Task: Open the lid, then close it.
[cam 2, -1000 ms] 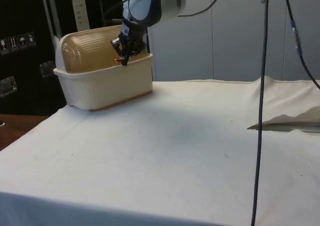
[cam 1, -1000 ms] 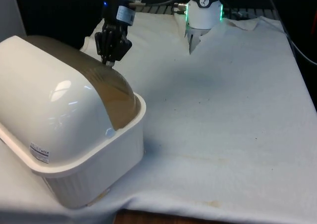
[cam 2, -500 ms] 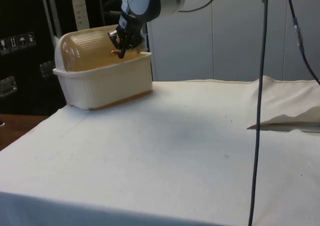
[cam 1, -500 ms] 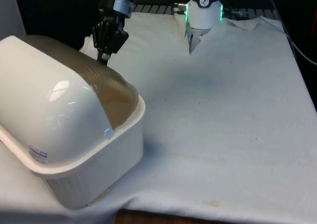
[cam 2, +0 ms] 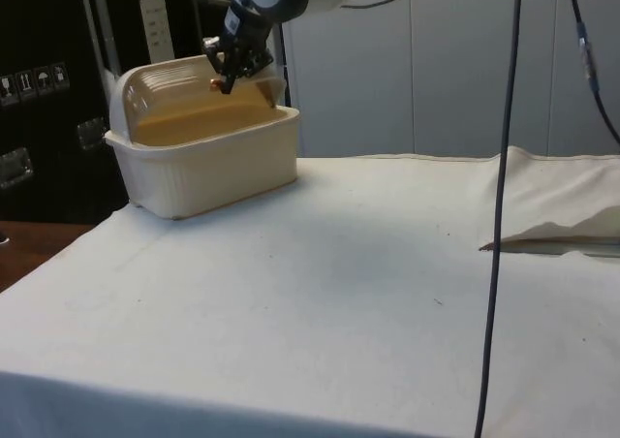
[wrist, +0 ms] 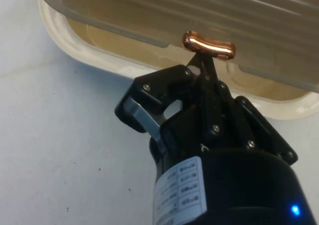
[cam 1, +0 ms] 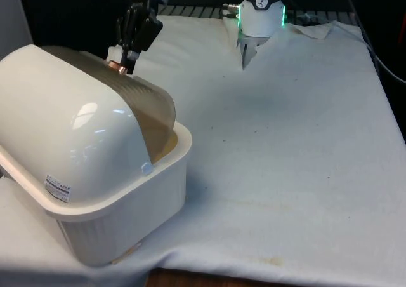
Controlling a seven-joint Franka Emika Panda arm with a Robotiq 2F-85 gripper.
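Now holding closed gripper fingers just under the copper knob [wrist: 208,44] of the lid [cam 1: 136,103], with that lid partly raised over the cream bread box [cam 1: 120,217] just below, on the worktop [cam 1: 285,160].

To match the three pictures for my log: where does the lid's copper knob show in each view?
Front view: copper knob at the gripper tips, on the lid's far edge.
Side view: knob under the gripper, above the bread box.
Wrist view: knob just beyond the fingertips.
Shared landmark: the translucent lid.
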